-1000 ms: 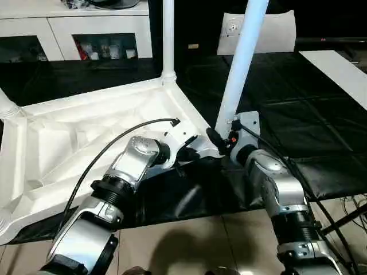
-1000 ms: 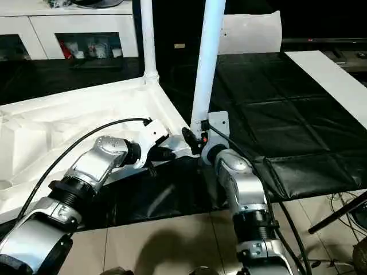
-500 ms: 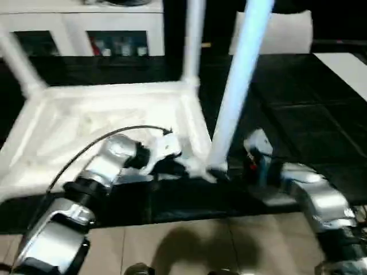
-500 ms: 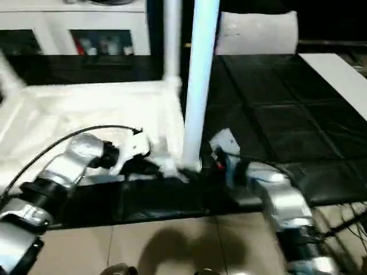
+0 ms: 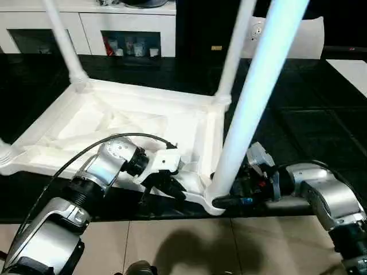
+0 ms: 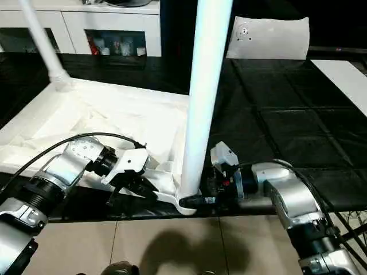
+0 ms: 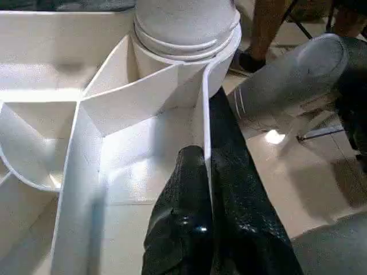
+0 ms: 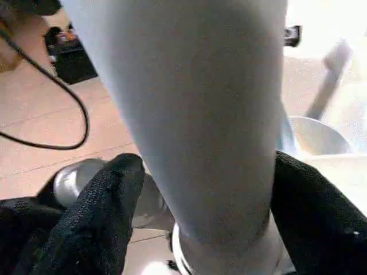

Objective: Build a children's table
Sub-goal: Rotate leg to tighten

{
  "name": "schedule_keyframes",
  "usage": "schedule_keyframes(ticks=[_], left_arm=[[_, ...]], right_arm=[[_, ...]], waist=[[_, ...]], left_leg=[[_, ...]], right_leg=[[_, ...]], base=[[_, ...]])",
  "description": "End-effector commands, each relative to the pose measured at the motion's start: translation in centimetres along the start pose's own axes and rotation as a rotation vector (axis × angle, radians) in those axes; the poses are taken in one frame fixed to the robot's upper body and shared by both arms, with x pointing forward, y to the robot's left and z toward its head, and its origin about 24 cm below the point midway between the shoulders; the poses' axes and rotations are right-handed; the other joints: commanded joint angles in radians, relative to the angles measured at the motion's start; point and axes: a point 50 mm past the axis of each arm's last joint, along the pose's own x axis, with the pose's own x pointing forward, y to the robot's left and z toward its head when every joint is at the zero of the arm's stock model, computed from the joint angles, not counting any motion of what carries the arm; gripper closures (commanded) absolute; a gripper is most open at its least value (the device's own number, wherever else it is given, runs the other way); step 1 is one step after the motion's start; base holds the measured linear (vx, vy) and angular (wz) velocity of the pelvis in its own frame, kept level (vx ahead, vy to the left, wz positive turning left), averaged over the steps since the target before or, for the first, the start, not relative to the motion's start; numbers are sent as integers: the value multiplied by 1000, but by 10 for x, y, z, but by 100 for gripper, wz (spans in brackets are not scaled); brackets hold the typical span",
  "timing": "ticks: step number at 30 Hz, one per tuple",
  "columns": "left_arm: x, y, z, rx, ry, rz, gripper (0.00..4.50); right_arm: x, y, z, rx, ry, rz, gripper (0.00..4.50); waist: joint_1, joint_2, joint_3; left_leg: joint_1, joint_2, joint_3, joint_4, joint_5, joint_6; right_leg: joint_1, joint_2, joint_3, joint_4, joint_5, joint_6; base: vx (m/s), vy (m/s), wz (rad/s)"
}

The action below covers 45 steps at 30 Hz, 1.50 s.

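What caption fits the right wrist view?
Right claw closed around the near leg just above its corner socket.

upright legs (image 5: 261, 97) fencing tabletop (image 5: 114, 123), open black mat (image 6: 287, 123) to the right

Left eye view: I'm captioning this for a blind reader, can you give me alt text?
An upside-down white tabletop lies on a black surface with legs standing up from its corners. The right gripper grips the base of the nearest leg, while the left gripper pinches the tabletop's rim beside that corner.
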Motion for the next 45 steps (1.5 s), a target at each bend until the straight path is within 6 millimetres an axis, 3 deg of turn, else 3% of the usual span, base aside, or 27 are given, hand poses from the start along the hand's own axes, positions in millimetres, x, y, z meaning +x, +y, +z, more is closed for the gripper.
schedule_keyframes(ticks=[1, 3, 11, 15, 16, 17, 19, 20, 21, 22, 24, 26, 27, 28, 29, 32, 38, 39, 40, 45], left_arm=[[0, 3, 20, 108, 8, -57, 450], [-1, 3, 19, 112, 12, -59, 450], [-3, 4, 17, 114, 20, -39, 450], [-2, 6, 16, 100, 12, -5, 450], [-1, 7, 15, 90, 13, 14, 450], [-1, 8, 14, 77, 12, 35, 450], [0, 11, 14, 53, 7, 76, 450], [0, 14, 14, 16, -8, 118, 450], [0, 16, 14, -2, -17, 134, 450], [1, 19, 16, -24, -39, 174, 450], [4, 27, 18, -101, -75, 276, 450], [6, 32, 18, -132, -73, 328, 450], [7, 37, 18, -175, -69, 399, 450], [7, 37, 18, -175, -69, 399, 450], [9, 47, 20, -250, -90, 522, 450], [12, 55, 25, -323, -118, 643, 450], [13, 66, 39, -377, -175, 791, 450], [14, 66, 41, -380, -182, 793, 450], [16, 66, 43, -369, -181, 779, 450], [17, 62, 40, -330, -160, 740, 450]], right_arm=[[-1, 1, 1, -1, 16, 29, 137], [0, 1, 1, -1, 20, 39, 150], [1, 2, -2, 2, 40, 51, 223], [4, 2, -2, 10, 24, 35, 236], [5, 2, -2, 15, 15, 23, 236], [6, 3, -2, 23, 3, 8, 237], [8, 3, -3, 31, -15, -13, 239], [12, 2, -2, 43, -50, -62, 239], [14, 1, -1, 50, -68, -90, 240], [19, -2, 0, 61, -92, -147, 240], [28, -14, -3, 103, -115, -325, 240], [32, -22, -5, 134, -123, -416, 240], [37, -29, -6, 171, -143, -499, 242], [37, -29, -6, 171, -143, -499, 242], [45, -39, -4, 207, -164, -618, 243], [53, -52, 0, 271, -173, -787, 246], [68, -61, 11, 266, -177, -893, 247], [69, -62, 13, 253, -179, -897, 193], [70, -62, 14, 242, -187, -897, 193], [67, -60, 15, 206, -218, -878, 135]], waist=[[-5, -1, -73], [-5, -5, -73], [-5, -1, -73], [-6, -2, -73], [-7, -7, -72], [-6, -3, -71], [-9, -4, -69], [-11, 1, -68], [-13, -3, -67], [-14, -1, -68], [-25, -1, -65], [-42, 0, -65], [-50, -3, -66], [-55, -3, -68], [-64, 1, -68], [-75, 1, -70], [-78, 0, -77], [-78, 1, -77], [-79, -3, -77], [-78, 0, -75]], left_leg=[[24, 53, -7, -70, -159, 46], [23, 52, -7, -69, -151, 49], [24, 53, -8, -70, -163, 41], [24, 52, -7, -70, -165, 42], [23, 52, -6, -70, -167, 41], [24, 52, -8, -71, -170, 39], [25, 51, -8, -72, -190, 31], [25, 51, -8, -74, -201, 24], [26, 50, -9, -75, -214, 16], [25, 49, -11, -76, -213, 11], [24, 46, -11, -80, -230, -7], [21, 42, -17, -83, -253, -31], [20, 40, -16, -82, -248, -32], [21, 38, -15, -80, -242, -30], [19, 38, -15, -79, -231, -28], [16, 33, -13, -74, -196, -18], [17, 34, -9, -70, -133, 21], [15, 34, -10, -70, -122, 27], [15, 35, -8, -70, -118, 31], [15, 37, -8, -70, -122, 49]], right_leg=[[46, -75, 31, -60, -82, -264], [47, -76, 31, -60, -76, -263], [45, -76, 30, -61, -103, -257], [45, -76, 30, -62, -106, -258], [46, -75, 30, -63, -111, -257], [45, -76, 30, -63, -126, -252], [43, -77, 31, -68, -164, -245], [41, -76, 32, -69, -187, -239], [41, -76, 32, -74, -210, -231], [43, -77, 32, -73, -215, -228], [37, -73, 31, -76, -242, -218], [42, -76, 29, -80, -295, -199], [42, -74, 29, -80, -282, -199], [42, -74, 30, -80, -272, -202], [43, -73, 31, -79, -250, -209], [44, -71, 31, -78, -217, -222], [52, -67, 30, -72, -86, -243], [54, -67, 30, -70, -64, -247], [53, -66, 30, -70, -56, -248], [55, -69, 30, -70, -46, -252]], base=[[0, 0, 0], [0, 0, 0], [0, 0, 0], [0, 0, 0], [0, 0, 0], [0, 0, 0], [0, 0, 0], [0, 0, 0], [0, 0, 0], [0, 0, 0], [0, 0, 0], [0, 0, 0], [0, 0, 0], [0, 0, 0], [0, 0, 0], [0, 0, 0], [0, 0, 0], [0, 0, 0], [0, 0, 0], [0, 0, 0]])
